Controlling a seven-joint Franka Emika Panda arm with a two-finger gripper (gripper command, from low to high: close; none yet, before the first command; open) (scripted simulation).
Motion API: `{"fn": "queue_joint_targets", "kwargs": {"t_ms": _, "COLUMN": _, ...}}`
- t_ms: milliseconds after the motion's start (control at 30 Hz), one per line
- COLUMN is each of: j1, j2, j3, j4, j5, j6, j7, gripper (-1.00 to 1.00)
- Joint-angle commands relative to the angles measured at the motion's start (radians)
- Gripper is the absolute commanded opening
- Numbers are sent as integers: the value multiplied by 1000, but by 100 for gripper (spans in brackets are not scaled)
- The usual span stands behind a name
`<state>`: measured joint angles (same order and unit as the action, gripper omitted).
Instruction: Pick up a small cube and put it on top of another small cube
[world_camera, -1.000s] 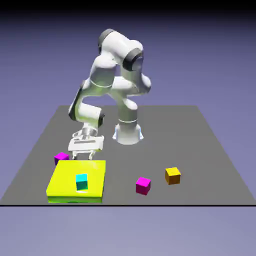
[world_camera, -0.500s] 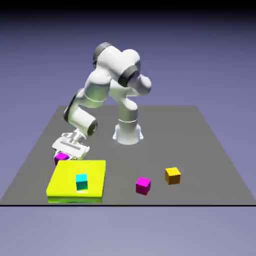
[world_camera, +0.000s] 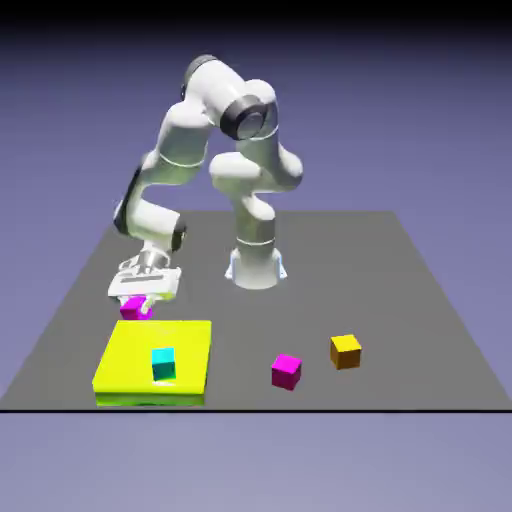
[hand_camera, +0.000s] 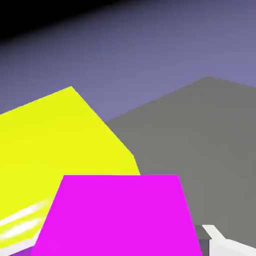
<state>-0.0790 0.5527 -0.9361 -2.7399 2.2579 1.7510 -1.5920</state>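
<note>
The white arm bends down toward the exterior view's left, with the pincer pointing down, closed on the small cube. This cube is plain purplish-magenta and hangs just above the bench, beside the far edge of one yellow slab. One cyan cube sits on the slab. One pinker magenta cube and one orange cube rest well apart.
</note>
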Motion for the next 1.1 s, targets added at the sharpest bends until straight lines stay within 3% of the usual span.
{"fn": "queue_joint_targets", "kwargs": {"t_ms": 0, "j1": -23, "j2": -9, "j3": 6, "j4": 15, "j5": -42, "j6": 8, "j7": 23, "gripper": -100}}
{"fn": "queue_joint_targets", "kwargs": {"t_ms": 367, "j1": -276, "j2": -107, "j3": 69, "j4": 178, "j5": -520, "j6": 93, "j7": 278, "gripper": -100}}
{"fn": "queue_joint_targets", "kwargs": {"t_ms": 500, "j1": -259, "j2": -164, "j3": 137, "j4": 260, "j5": -691, "j6": 111, "j7": 368, "gripper": -100}}
{"fn": "queue_joint_targets", "kwargs": {"t_ms": 1067, "j1": 355, "j2": -357, "j3": 354, "j4": 45, "j5": 49, "j6": 294, "j7": -255, "gripper": -100}}
